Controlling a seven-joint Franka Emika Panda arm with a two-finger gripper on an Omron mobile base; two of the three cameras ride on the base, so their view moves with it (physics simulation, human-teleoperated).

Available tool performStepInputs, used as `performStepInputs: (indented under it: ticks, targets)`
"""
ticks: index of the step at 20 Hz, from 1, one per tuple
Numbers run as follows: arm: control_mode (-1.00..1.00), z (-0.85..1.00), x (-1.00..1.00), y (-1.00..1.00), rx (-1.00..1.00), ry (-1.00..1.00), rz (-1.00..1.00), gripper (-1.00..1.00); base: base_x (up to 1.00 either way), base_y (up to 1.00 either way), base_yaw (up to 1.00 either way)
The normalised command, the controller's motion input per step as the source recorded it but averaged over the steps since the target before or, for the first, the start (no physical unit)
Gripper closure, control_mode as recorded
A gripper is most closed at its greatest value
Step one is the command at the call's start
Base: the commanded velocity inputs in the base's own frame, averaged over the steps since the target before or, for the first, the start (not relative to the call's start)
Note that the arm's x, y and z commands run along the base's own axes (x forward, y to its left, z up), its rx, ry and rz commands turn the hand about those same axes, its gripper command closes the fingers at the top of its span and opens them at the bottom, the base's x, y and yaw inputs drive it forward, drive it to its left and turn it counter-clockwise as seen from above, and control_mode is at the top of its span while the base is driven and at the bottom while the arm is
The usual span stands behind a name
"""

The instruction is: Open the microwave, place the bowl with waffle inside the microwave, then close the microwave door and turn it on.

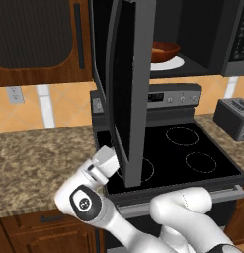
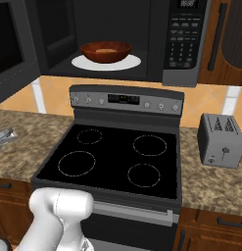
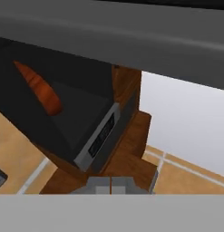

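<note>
While I watch from the base cameras, this is what I read off the scene.

Microwave (image 2: 117, 39): mounted above the stove (image 2: 112, 157), cavity exposed, button panel at its right edge.

Microwave door (image 1: 124, 89): swung wide out over the stove top, nearly edge-on to my left base camera, black glass facing left.

Bowl (image 2: 106, 51): reddish-brown, sitting on the white turntable plate (image 2: 130, 62) inside the cavity.

Waffle (image 2: 106, 49): a tan patch lying in the bowl; I can't make out its grid from here.

Gripper (image 3: 111, 185): low by the bottom edge of the door, in front of the bench (image 1: 39, 158) left of the stove. In the hand camera the two tips meet with no gap, so the jaws are fully closed with nothing between them. Whether they touch the door I cannot tell.

Toaster (image 2: 221, 141): on the bench right of the stove, well apart from the arm.
</note>
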Motion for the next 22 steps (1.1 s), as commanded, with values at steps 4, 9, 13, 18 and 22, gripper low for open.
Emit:
performStepInputs:
  ticks: [4, 9, 13, 18, 22]
  targets:
    - [-1.00, 0.51, -0.42, 0.48, -0.01, -0.18, -0.07, 1.00, 0.00, 0.00, 0.00]
    - [-1.00, 0.61, -0.37, 0.45, -0.01, -0.14, -0.06, 1.00, 0.00, 0.00, 0.00]
    - [-1.00, 0.59, -0.26, 0.38, -0.03, -0.10, -0.05, 1.00, 0.00, 0.00, 0.00]
    - [-1.00, 0.55, -0.25, 0.09, 0.00, -0.12, -0.03, 1.00, 0.00, 0.00, 0.00]
    - [-1.00, 0.41, -0.26, -0.29, 0.06, -0.11, -0.05, 1.00, 0.00, 0.00, 0.00]
